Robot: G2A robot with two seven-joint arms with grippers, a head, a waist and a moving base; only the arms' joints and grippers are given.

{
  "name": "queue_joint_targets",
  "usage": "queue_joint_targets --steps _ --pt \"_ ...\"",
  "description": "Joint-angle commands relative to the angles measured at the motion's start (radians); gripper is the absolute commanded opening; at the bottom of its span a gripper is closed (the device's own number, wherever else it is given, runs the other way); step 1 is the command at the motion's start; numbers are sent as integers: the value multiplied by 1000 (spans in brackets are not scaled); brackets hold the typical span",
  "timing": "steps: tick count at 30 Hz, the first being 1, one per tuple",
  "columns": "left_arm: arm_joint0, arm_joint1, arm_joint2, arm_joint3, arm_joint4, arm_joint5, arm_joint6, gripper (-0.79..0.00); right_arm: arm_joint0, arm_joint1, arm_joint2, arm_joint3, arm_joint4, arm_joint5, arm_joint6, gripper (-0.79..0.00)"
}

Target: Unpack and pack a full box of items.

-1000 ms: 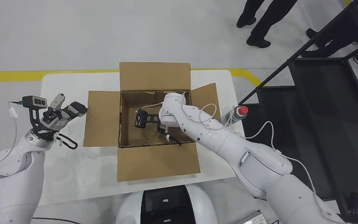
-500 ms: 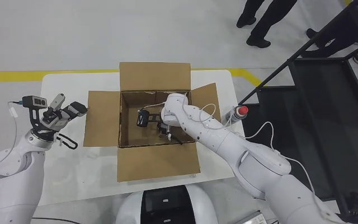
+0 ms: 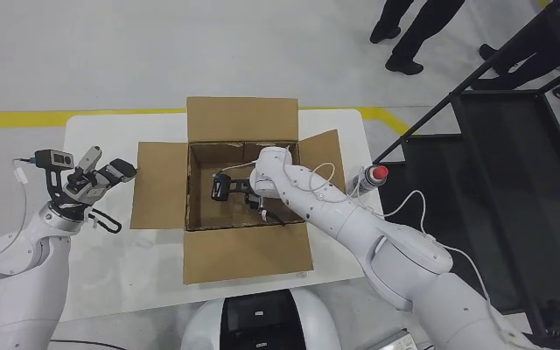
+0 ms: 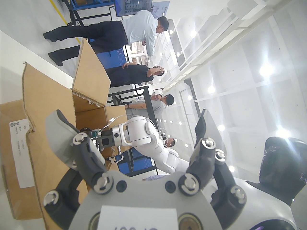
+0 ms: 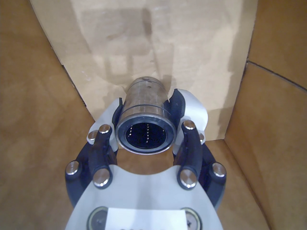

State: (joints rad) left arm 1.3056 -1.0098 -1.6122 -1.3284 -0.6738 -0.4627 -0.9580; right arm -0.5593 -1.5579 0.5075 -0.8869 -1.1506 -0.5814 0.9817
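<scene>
Because the right gripper (image 5: 148,107) sits inside the box (image 3: 242,118) with its fingers clamped round the steel cylinder (image 5: 145,120), this is probably a pick or a set-down; which, unclear. Left gripper (image 3: 107,164) hangs spread and empty beside the box, out of the way.

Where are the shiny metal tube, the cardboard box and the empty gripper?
metal tube (image 5: 144,104): right wrist view, its shiny side.
cardboard box (image 3: 245,252): top view, its near flap.
left gripper (image 3: 107,164): top view, between its fingertips.
</scene>
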Motion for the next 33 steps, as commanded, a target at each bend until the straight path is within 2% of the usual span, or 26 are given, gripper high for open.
queue_joint_targets --steps 1,5,9,15,19,25,28,33 --pt "0 0 0 0 -2 0 0 0 -13 15 18 -44 -9 -6 21 -785" --pt "0 0 0 0 -2 0 0 0 -71 65 79 -210 -35 -25 94 -785" --pt "0 0 0 0 -2 0 0 0 -184 130 181 -455 -55 -48 200 -785" --pt "0 0 0 0 -2 0 0 0 -353 226 289 -812 -66 32 289 -785" --pt "0 0 0 0 -2 0 0 0 -428 277 370 -976 -39 58 315 -785" --pt "0 0 0 0 -2 0 0 0 -523 332 507 -1113 26 21 278 -785" --pt "0 0 0 0 -2 0 0 0 -572 347 579 -1133 77 -33 192 -785" --pt "0 0 0 0 -2 0 0 0 -576 348 585 -1132 81 -42 180 -785"
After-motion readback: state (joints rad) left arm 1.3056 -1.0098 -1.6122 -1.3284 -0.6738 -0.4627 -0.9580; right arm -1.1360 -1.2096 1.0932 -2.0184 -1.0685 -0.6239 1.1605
